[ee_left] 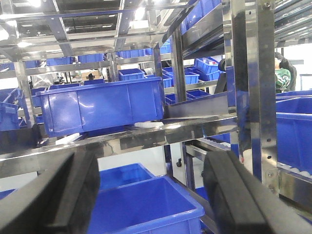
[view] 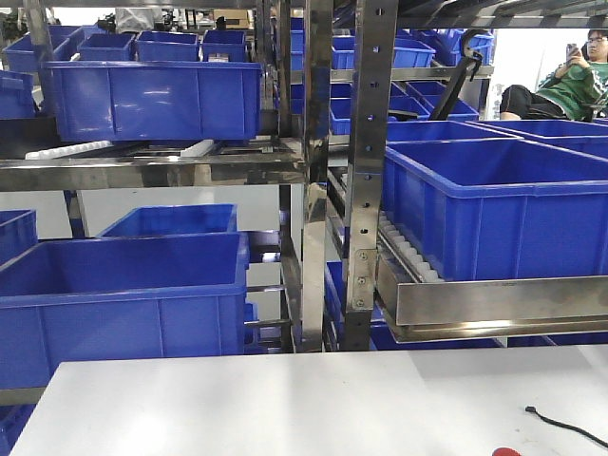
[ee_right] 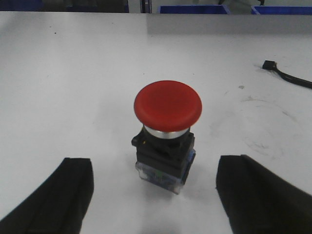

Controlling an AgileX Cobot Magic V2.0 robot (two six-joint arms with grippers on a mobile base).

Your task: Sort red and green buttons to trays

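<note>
The red button (ee_right: 167, 134) stands upright on the white tabletop (ee_right: 73, 87). Its broad red mushroom cap faces up above a silver collar, a black body and a clear, bluish contact block that rests on the surface. In the right wrist view it sits between the two black fingers (ee_right: 61, 195) of the right gripper (ee_right: 155, 163). These fingers are spread wide, one on each side of the button, and both are clear of it with bare tabletop showing in the gaps. A black cable (ee_right: 288, 76) lies on the tabletop to the right of the button, well apart from it. The same cable (view: 568, 429) shows near the right edge of the tabletop in the front view. A small red sliver at the very bottom edge there is too cropped to name. The left gripper (ee_left: 151, 204) is held up off the tabletop and looks toward the shelving. Its dark fingers (ee_left: 53, 195) are also spread apart, and a blue crate (ee_left: 146, 204) shows through the gap. Beyond the tabletop stands a steel rack (view: 366, 171) loaded with deep blue crates (view: 152, 100) on several levels. A seated person (view: 570, 84) in a green top is at the far upper right.
</note>
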